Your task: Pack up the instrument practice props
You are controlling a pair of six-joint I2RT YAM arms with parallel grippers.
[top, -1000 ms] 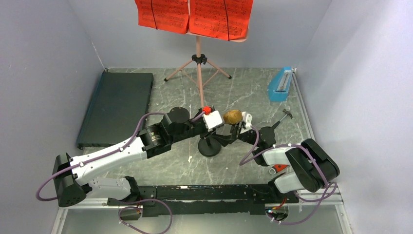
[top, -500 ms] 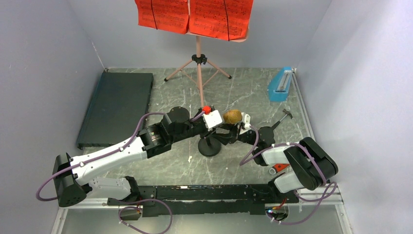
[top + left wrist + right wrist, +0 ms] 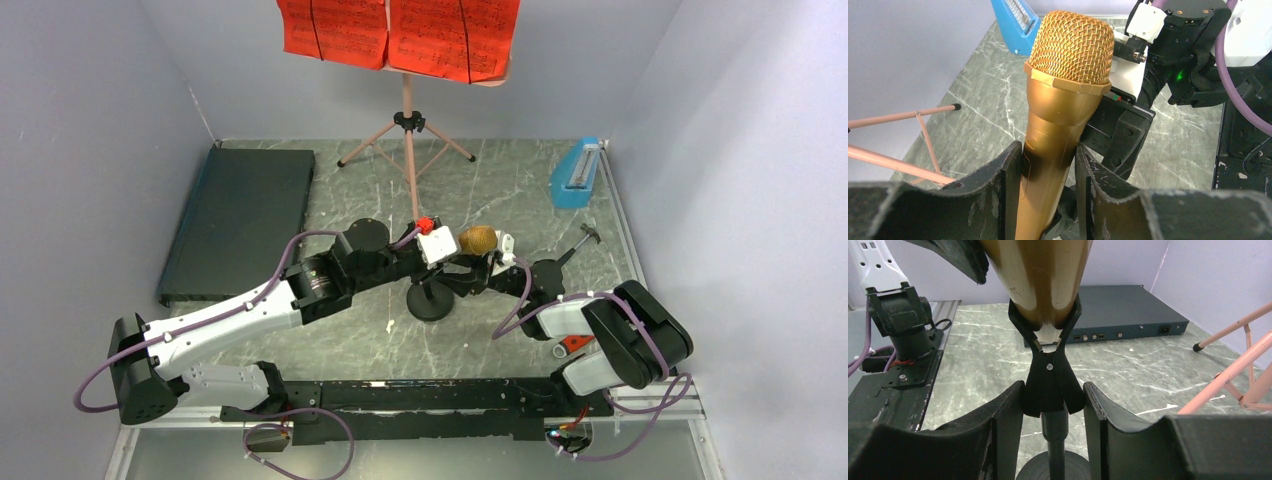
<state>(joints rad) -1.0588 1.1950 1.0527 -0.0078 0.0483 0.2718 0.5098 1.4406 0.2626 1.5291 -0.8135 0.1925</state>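
Between my arms at mid-table, my left gripper [image 3: 1048,165] clamps the gold microphone [image 3: 1068,65], my right gripper [image 3: 1053,400] pinches its black stand clip [image 3: 1050,375]; long axis steep, head up; beyond, marbled green tabletop [image 3: 500,190], lilac walls [image 3: 600,60]

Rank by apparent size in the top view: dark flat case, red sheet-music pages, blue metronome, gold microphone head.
1-2. dark flat case and red sheet-music pages: about alike; pages sit nearer the camera, cropped at top.
3. blue metronome
4. gold microphone head
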